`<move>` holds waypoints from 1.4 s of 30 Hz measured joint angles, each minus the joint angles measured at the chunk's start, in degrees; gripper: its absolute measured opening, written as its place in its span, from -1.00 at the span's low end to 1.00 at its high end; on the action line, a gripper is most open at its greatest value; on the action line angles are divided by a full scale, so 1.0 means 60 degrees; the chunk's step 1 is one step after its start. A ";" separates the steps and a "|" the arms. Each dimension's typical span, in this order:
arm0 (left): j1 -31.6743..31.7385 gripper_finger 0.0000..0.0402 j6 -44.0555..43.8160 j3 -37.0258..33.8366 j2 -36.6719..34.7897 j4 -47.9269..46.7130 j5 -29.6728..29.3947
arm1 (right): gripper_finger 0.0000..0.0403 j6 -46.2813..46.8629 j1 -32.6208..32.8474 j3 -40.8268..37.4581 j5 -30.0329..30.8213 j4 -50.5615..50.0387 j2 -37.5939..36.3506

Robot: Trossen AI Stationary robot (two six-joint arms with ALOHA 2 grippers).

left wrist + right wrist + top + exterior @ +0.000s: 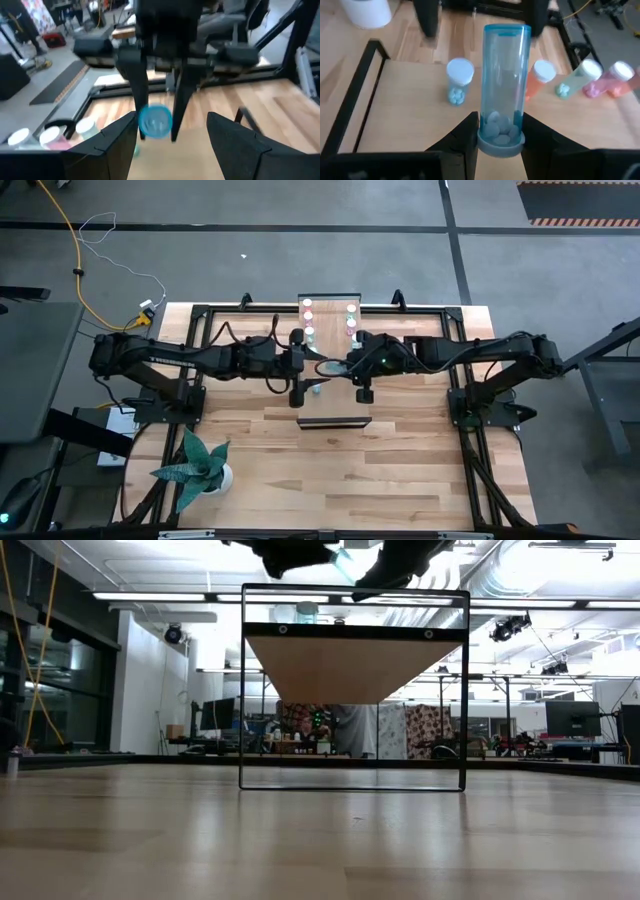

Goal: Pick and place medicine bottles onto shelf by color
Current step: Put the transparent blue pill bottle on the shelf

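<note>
The shelf is a narrow light-wood board raised on a black wire frame. Small white-capped bottles stand on its far half: pink, green, and orange, with a blue one apart from them on the near half. My right gripper hovers over the shelf, shut on a larger translucent blue bottle with pills inside. My left gripper is open and faces that bottle's round end from the table's left, without touching it. In the low view both grippers sit at the top edge, with the blue bottle between them. My right gripper pinches the blue bottle at its blue-grey rimmed end, where the pills lie, between its two fingers. The fingers slant down from the table's right. The bottle is lifted clear above the shelf and reaches out past the fingertips toward my left gripper.
A potted plant in a white pot stands near the table's near-left corner. A black frame runs along the table's edges. Bare wooden tabletop lies between the shelf and the near edge. The room beyond holds chairs and equipment.
</note>
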 joint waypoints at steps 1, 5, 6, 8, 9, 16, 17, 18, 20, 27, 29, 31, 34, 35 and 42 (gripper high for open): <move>0.0000 0.13 0.0004 0.0000 0.0074 -0.0017 -0.0102 | -0.49 -0.0081 0.0019 0.0000 -0.0004 0.0084 0.0000; 0.0012 0.13 0.0046 0.0121 0.0456 -0.0081 -0.0289 | -0.49 -0.0186 0.0068 0.0000 -0.0159 0.0084 0.0000; 0.0019 0.13 0.0013 0.0173 0.0488 -0.0107 -0.0292 | -0.49 -0.0185 0.0073 0.0000 -0.0182 0.0084 0.0000; 0.0025 0.13 0.0011 0.0359 0.0639 -0.0022 -0.0309 | -0.49 -0.0186 0.0060 0.0000 -0.0263 0.0074 0.0000; 0.0025 0.13 0.0013 0.0391 0.0693 -0.0064 -0.0309 | -0.49 -0.0184 0.0061 0.0000 -0.0328 0.0064 0.0000; 0.0018 0.13 -0.0246 0.0520 0.0807 -0.0140 0.0009 | -0.49 -0.0133 0.0062 0.0000 -0.0387 -0.0091 -0.0004; 0.0018 0.13 -0.0261 0.0517 0.0810 -0.0155 0.0015 | -0.49 -0.0113 0.0062 0.0000 -0.0387 -0.0093 -0.0004; 0.0018 0.13 -0.0270 0.0517 0.0812 -0.0123 0.0013 | -0.49 -0.0109 0.0062 0.0000 -0.0387 -0.0120 -0.0004; 0.0018 0.13 -0.0330 0.0517 0.0806 -0.0075 0.0029 | -0.49 -0.0109 0.0062 0.0000 -0.0387 -0.0192 -0.0004; 0.0022 -0.12 -0.0448 0.0517 0.0806 -0.0101 0.0041 | -0.49 -0.0109 0.0062 0.0000 -0.0387 -0.0214 -0.0004; 0.0022 -0.24 -0.0452 0.0517 0.0806 -0.0101 0.0044 | -0.49 -0.0109 0.0062 0.0000 -0.0387 -0.0208 -0.0007; 0.0022 -0.36 -0.0452 0.0517 0.0806 -0.0101 0.0044 | -0.49 -0.0109 0.0062 0.0000 -0.0387 -0.0204 -0.0007; 0.0022 -0.52 -0.0452 0.0517 0.0806 -0.0101 0.0061 | -0.49 -0.0108 0.0062 0.0000 -0.0387 -0.0222 -0.0007; 0.0022 -0.56 -0.0452 0.0517 0.0806 -0.0101 0.0070 | -0.49 -0.0109 0.0062 -0.0003 -0.0390 -0.0220 -0.0007; 0.0022 -0.56 -0.0503 0.0517 0.0806 -0.0150 0.0071 | -0.38 -0.0164 0.0062 -0.0004 -0.0393 -0.0246 -0.0007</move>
